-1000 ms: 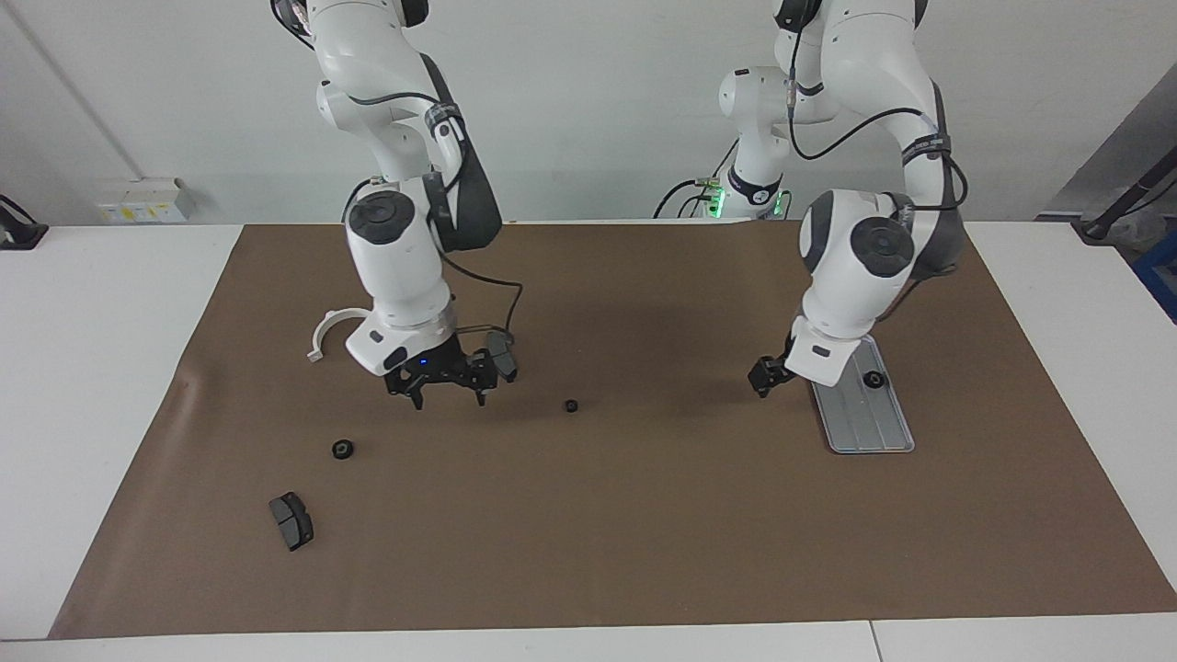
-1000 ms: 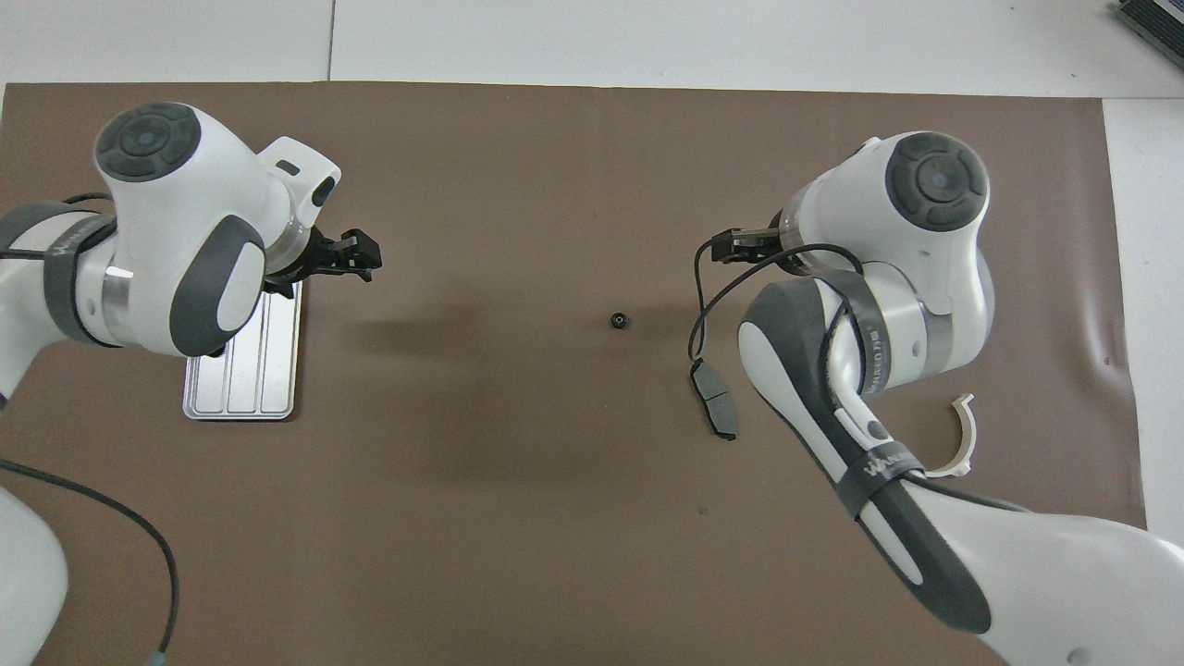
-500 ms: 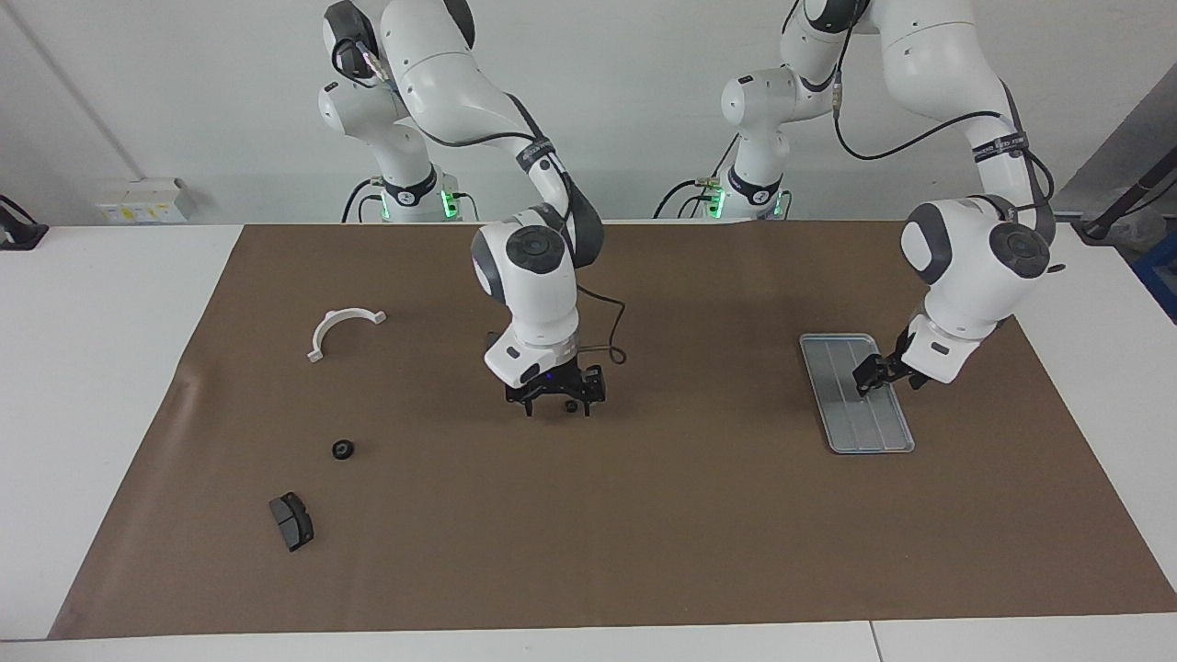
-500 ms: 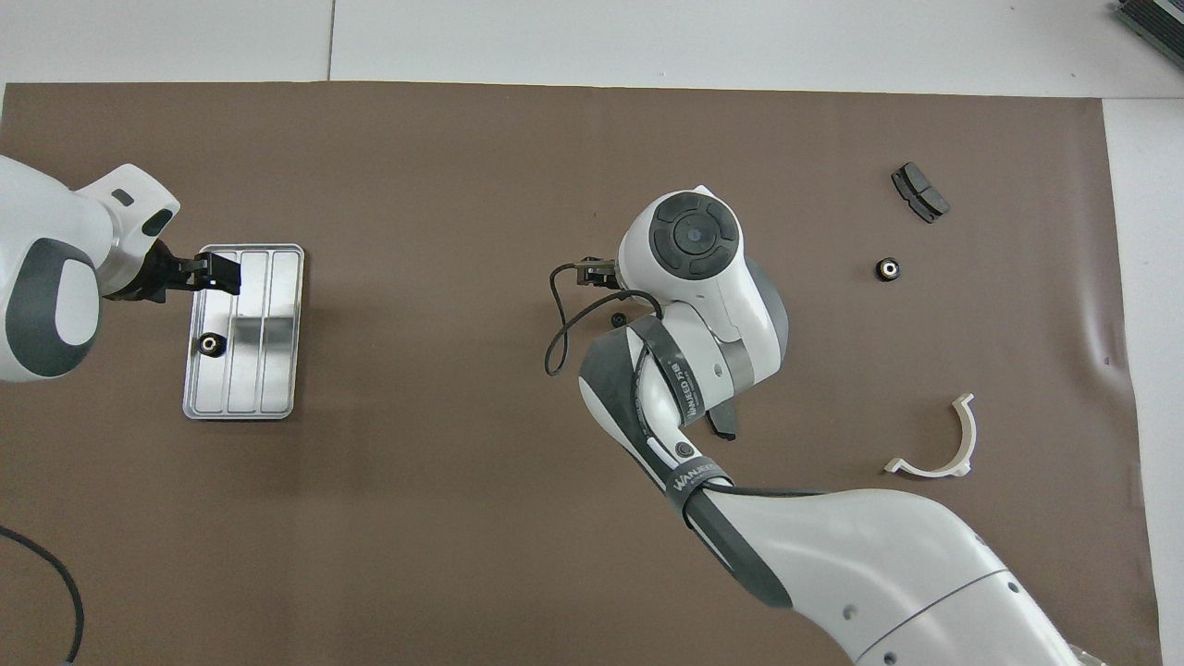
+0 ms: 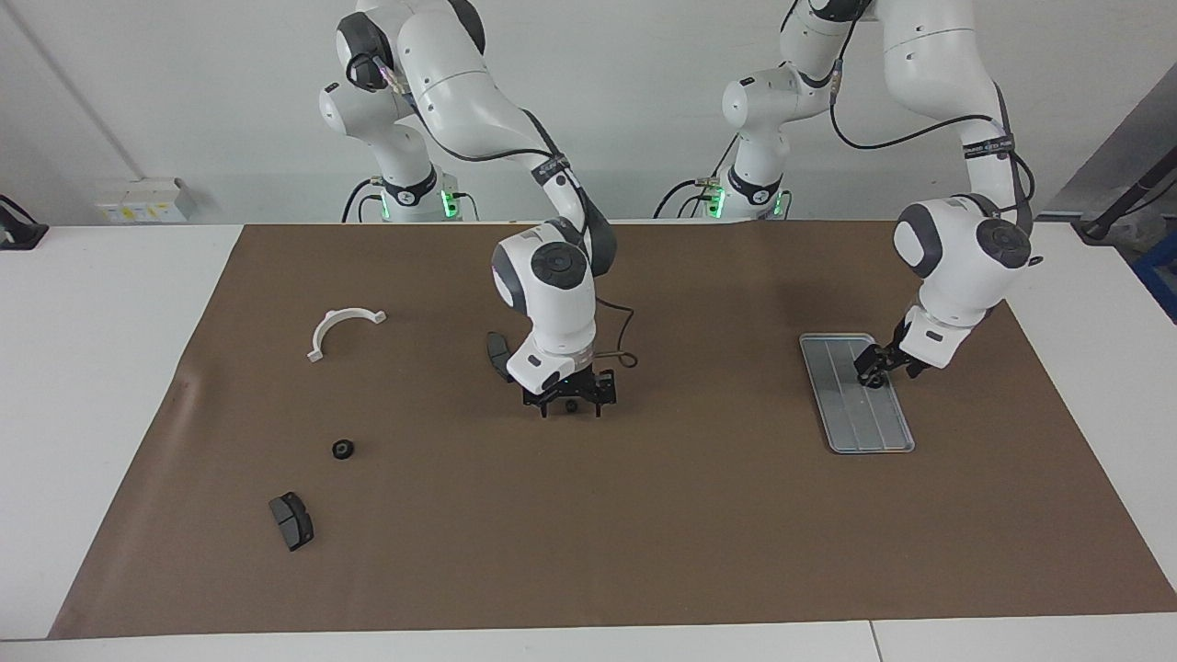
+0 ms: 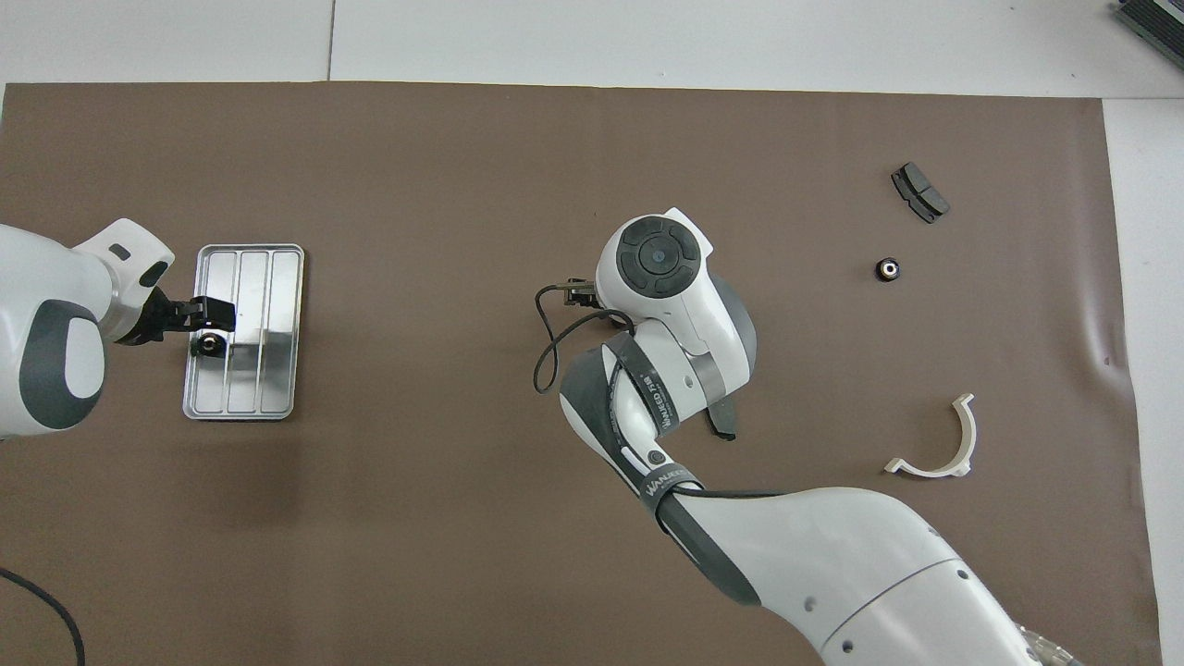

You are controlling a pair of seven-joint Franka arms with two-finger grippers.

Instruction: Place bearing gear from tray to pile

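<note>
The silver grooved tray (image 5: 851, 418) lies toward the left arm's end of the table, also in the overhead view (image 6: 268, 370). A small black bearing gear (image 6: 208, 345) sits on it. My left gripper (image 5: 872, 373) is low over the tray at that gear, also in the overhead view (image 6: 211, 316). My right gripper (image 5: 571, 410) is open and low at mid-table, its fingers on either side of another small black gear (image 5: 571, 405). The overhead view hides that gripper and gear under the wrist.
The scattered pile lies toward the right arm's end: a white half-ring bracket (image 5: 340, 328) (image 6: 934, 444), a black gear (image 5: 342, 450) (image 6: 887, 270), a dark pad (image 5: 291, 519) (image 6: 918, 191), and a second pad (image 5: 497, 354) (image 6: 721, 421) beside my right wrist. A brown mat (image 5: 699, 515) covers the table.
My right gripper swung from the pile end to the mid-table gear and came down around it. My left gripper moved across the tray and closed in on the gear there.
</note>
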